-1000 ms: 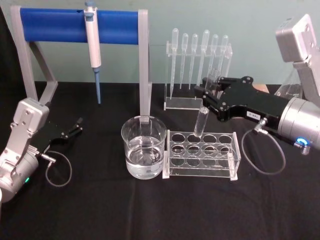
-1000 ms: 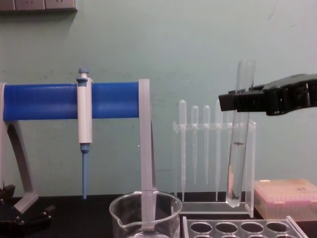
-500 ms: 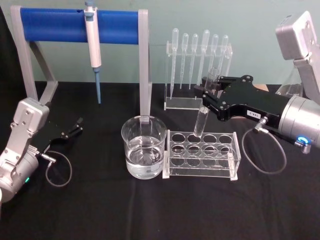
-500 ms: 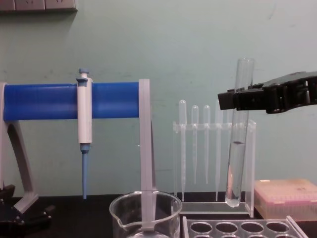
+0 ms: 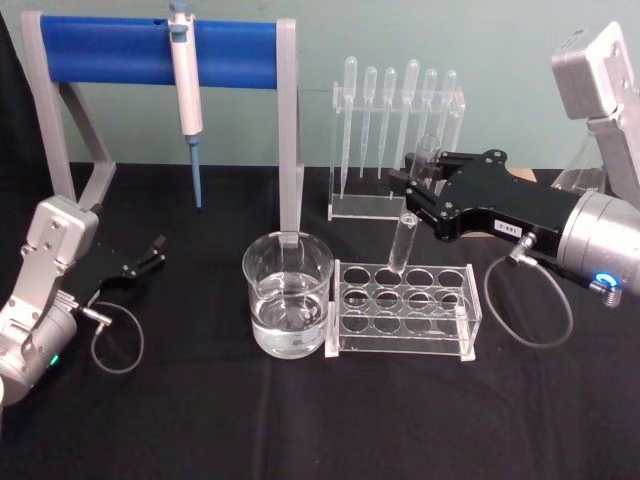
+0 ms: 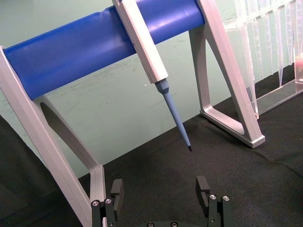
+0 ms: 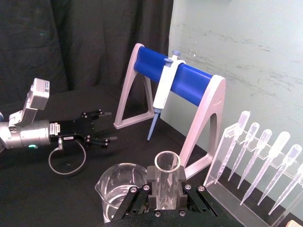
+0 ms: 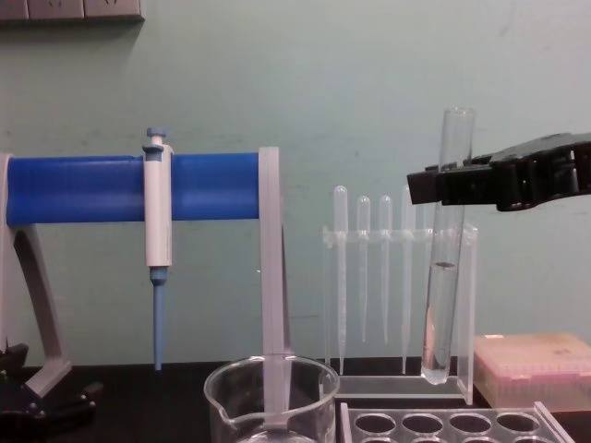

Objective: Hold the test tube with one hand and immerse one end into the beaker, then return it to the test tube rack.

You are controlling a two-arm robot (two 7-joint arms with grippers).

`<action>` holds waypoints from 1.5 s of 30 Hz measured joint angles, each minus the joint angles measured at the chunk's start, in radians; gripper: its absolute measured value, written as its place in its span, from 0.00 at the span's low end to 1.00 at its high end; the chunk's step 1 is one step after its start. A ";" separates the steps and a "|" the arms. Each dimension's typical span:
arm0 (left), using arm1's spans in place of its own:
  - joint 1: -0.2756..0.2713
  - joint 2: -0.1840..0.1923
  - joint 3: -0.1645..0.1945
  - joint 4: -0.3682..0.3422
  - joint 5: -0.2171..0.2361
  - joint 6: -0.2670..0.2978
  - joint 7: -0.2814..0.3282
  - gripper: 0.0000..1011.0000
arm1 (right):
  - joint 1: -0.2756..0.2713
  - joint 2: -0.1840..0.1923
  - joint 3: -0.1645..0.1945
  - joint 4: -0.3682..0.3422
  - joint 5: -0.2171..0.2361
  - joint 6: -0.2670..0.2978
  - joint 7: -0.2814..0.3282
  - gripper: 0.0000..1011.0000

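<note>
The test tube [image 8: 441, 305] hangs nearly upright with a little liquid in its lower part. My right gripper [image 8: 445, 186] is shut on its upper part, just under the open rim [image 7: 166, 162]. In the head view the test tube [image 5: 403, 245] has its round end just above a back hole of the clear rack [image 5: 405, 312], held by the right gripper [image 5: 421, 183]. The beaker [image 5: 287, 296], about a third full of clear liquid, stands left of the rack and apart from the tube; its rim shows in the chest view [image 8: 272, 399]. My left gripper [image 5: 150, 254] rests open at the far left of the table.
A grey stand with a blue bar [image 5: 130, 50] carries a white-and-blue pipette [image 5: 186, 90] at the back left. A clear holder of plastic pipettes [image 5: 398, 130] stands behind the rack. A pink box [image 8: 533, 369] sits at the right. The table is covered with black cloth.
My right gripper has stayed in place and still holds the test tube over the rack. The left arm has not moved.
</note>
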 joint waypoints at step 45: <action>0.000 0.000 0.000 0.000 0.000 0.000 0.000 0.99 | -0.001 -0.001 0.001 0.000 -0.002 0.000 0.000 0.23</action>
